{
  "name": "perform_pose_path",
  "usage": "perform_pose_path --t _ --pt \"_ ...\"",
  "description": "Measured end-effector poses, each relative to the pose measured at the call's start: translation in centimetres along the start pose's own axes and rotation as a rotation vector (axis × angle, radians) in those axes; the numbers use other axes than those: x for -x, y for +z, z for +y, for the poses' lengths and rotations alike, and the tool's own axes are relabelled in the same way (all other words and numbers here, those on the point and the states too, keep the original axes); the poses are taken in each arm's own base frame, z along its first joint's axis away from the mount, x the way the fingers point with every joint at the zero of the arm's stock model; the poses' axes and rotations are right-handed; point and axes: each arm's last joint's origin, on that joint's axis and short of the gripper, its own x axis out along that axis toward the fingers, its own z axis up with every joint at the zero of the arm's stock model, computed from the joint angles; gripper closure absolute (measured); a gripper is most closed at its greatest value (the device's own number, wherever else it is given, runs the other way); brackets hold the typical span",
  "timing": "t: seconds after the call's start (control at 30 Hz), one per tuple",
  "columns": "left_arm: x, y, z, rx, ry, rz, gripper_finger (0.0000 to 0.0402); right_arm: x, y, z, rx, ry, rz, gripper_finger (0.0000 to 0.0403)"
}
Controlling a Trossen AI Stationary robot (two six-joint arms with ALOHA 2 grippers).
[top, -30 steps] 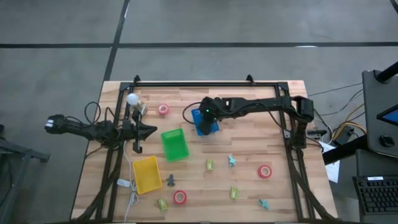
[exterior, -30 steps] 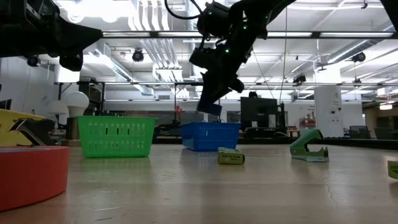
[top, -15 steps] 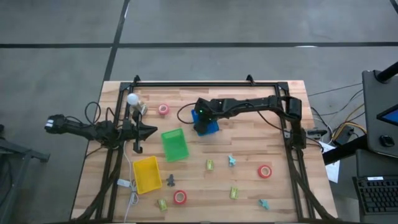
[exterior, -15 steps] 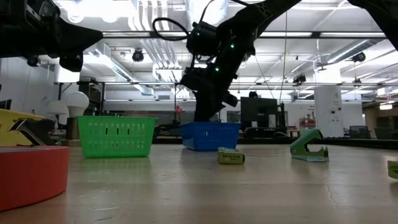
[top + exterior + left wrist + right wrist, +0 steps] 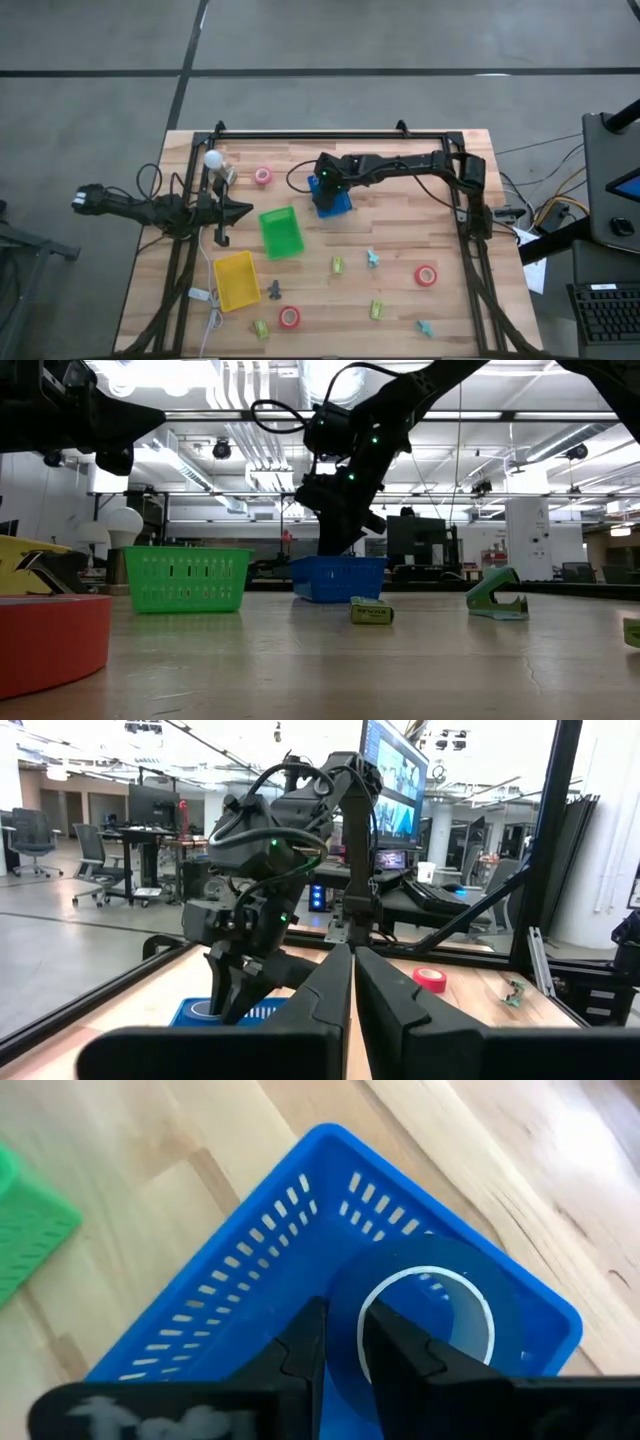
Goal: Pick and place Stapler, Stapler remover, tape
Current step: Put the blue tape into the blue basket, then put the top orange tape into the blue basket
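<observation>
Blue tape [image 5: 430,1315] sits pinched at its rim between the right gripper's [image 5: 340,1342] fingers, inside the blue bin [image 5: 250,1295] near the middle of the bench's [image 5: 400,300] far half. In the high view we see the right arm reaching from the right edge toward the bin [image 5: 331,198], its gripper [image 5: 325,186] over the bin's opening; in the low view the gripper [image 5: 335,542] dips just into the bin [image 5: 338,578]. The left gripper [image 5: 352,982] hangs at the left edge, clear of any item, its two fingers pressed nearly together. Red tape rolls lie scattered: one near the far edge [image 5: 263,176], one toward the right edge [image 5: 426,275], one by the near edge [image 5: 289,317]. A green bin [image 5: 281,232] lies just left of the blue one, a yellow bin [image 5: 235,280] nearer the near-left corner. We also see small green items near the bench's middle [image 5: 338,265] and a teal staple remover [image 5: 372,258] beside them.
</observation>
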Motion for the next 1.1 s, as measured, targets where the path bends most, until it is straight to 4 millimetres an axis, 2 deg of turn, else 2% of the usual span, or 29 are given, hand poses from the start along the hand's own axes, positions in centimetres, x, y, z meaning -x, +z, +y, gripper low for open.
perform_pose_path --t 0.27,0.67,0.8,0.93,1.1 --pt "0.0 0.0 0.0 0.000 0.000 0.000 0.0378 0.0 -0.1 0.1 0.000 0.043 0.019 0.0331" --pt "0.0 0.0 0.0 0.000 0.000 0.000 0.0378 0.6 0.1 0.0 0.010 0.029 0.000 0.0235" --pt "0.0 0.0 0.0 0.000 0.000 0.000 0.0378 2.2 0.1 0.0 0.020 0.029 0.010 0.0218" --pt "0.0 0.0 0.0 0.000 0.000 0.000 0.0378 4.9 -0.4 0.5 0.074 0.027 0.044 0.0211" --pt "0.0 0.0 0.0 0.000 0.000 0.000 0.0378 7.7 -2.6 2.1 0.133 0.030 0.113 0.0211"
